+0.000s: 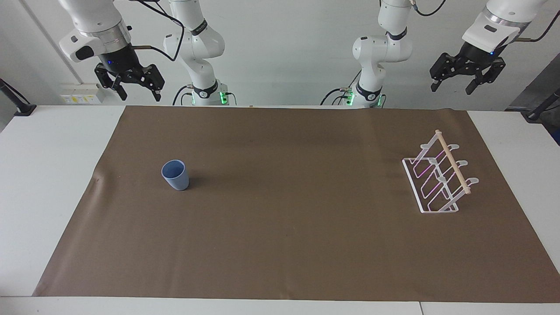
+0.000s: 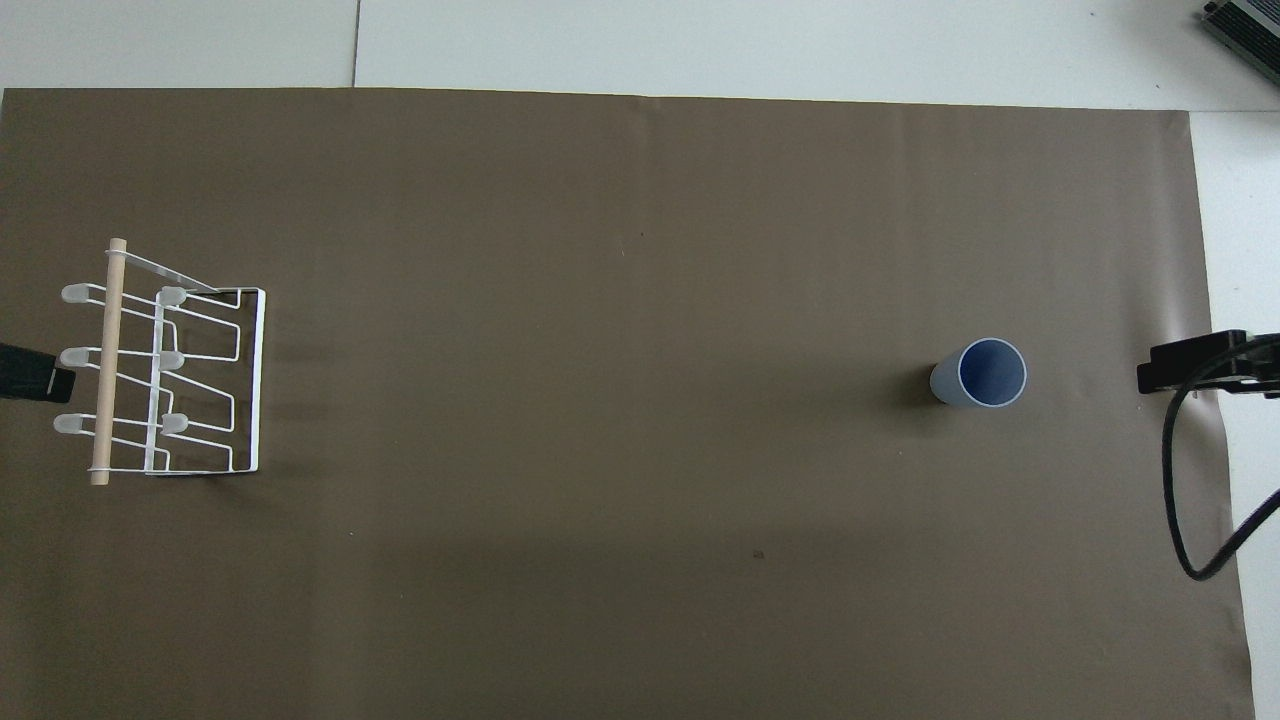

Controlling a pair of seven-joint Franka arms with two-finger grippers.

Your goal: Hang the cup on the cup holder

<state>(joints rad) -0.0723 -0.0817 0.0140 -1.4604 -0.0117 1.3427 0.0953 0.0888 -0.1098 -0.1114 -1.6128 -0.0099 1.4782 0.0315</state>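
Facing view shows nothing grasped yet: my right gripper (image 1: 136,91) hangs unclenched high above the cup (image 1: 176,175), left gripper (image 1: 453,85) likewise over the cup holder (image 1: 437,179); next I descend.

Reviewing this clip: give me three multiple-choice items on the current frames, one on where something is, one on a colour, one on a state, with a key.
1. The cup stands:
A. on the cup holder
B. on the brown mat, toward the right arm's end
C. in a gripper

2. The cup is:
A. red
B. green
C. light blue

3. The right gripper and left gripper are:
A. both open, holding nothing
B. both shut
C. one holding the cup

Key: B, it rests upright on the mat, apart from the rack; C, its wall and inside show blue; A, fingertips stand apart, raised above the table's edge.
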